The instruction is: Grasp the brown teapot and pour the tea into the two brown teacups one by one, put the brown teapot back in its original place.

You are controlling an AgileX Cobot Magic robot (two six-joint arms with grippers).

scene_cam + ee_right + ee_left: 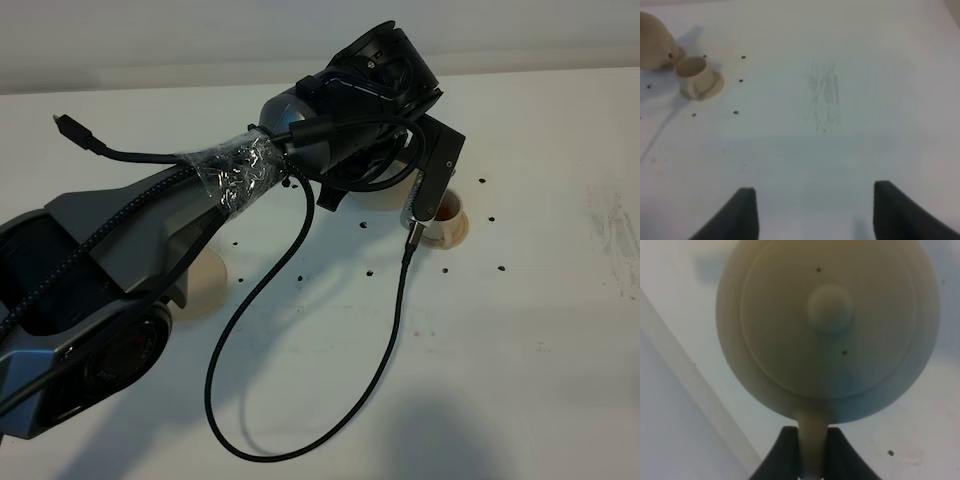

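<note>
Nearest to us in the high view, the bulk of the left arm (110,260) rises from the near corner, its black cable (300,400) looping loosely over the white table (520,380). Just beyond it, half hidden under the arm, lies the round tan coaster (208,280). It is bare, so the pot has yet to go home.

The right gripper (816,189) hangs high over bare table with its jaws wide apart and nothing between them. We judge it is parked out of the pouring arm's way.

Farther in, the left gripper (812,435) is clamped on the loop handle (812,417) of the brown teapot (830,330). That grip keeps the spout pointing away from the wrist, free to tip. The lid knob (830,307) faces the wrist camera squarely.

From the right wrist we see the pot's body just beside one teacup (694,72), which stands on its saucer (460,235). In the high view this cup shows brown liquid inside — filled, as far as we can tell. The second teacup is hidden from us, probably under the wrist, so we cannot say whether it has tea.

Dark specks (492,218) dot the table around the cup, toward the far edge.
</note>
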